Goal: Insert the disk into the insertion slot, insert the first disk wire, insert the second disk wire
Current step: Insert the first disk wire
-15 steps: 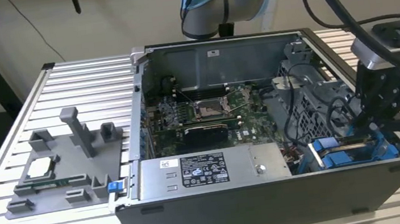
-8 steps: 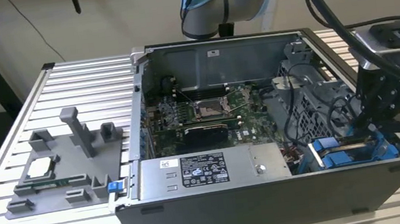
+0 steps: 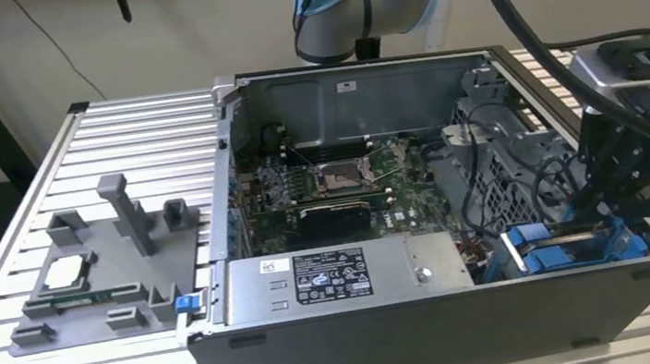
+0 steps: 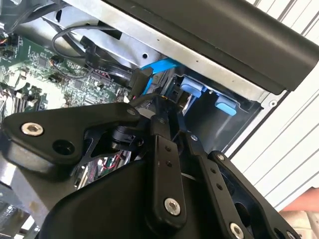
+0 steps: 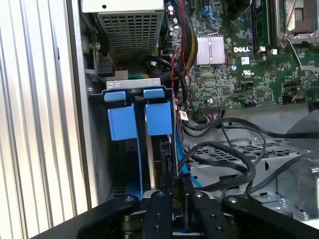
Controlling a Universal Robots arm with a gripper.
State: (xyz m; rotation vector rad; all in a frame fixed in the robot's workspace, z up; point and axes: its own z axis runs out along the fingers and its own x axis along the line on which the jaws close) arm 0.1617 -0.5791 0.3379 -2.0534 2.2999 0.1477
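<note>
The insertion slot (image 5: 130, 85) is the grey metal bay with blue fittings (image 3: 557, 256) at the case's front corner, on the exterior view's right. The disk stands on edge inside it, and its blue frame (image 5: 159, 118) and dark edge show in the first wrist view. My gripper (image 5: 175, 191) hangs right over the disk's edge. Its fingers (image 4: 160, 149) are drawn close together on a black wire connector. A flat blue wire (image 4: 159, 64) runs beside the fingertips, next to a black plug (image 4: 142, 82).
A second blue frame (image 5: 122, 122) sits beside the disk's. Loose black cables (image 5: 224, 154) loop over the perforated cage next to the bay. The power supply (image 3: 337, 278), the motherboard (image 3: 338, 180) and the case wall (image 4: 239, 45) hem in the bay. A grey fixture (image 3: 101, 275) lies outside the case.
</note>
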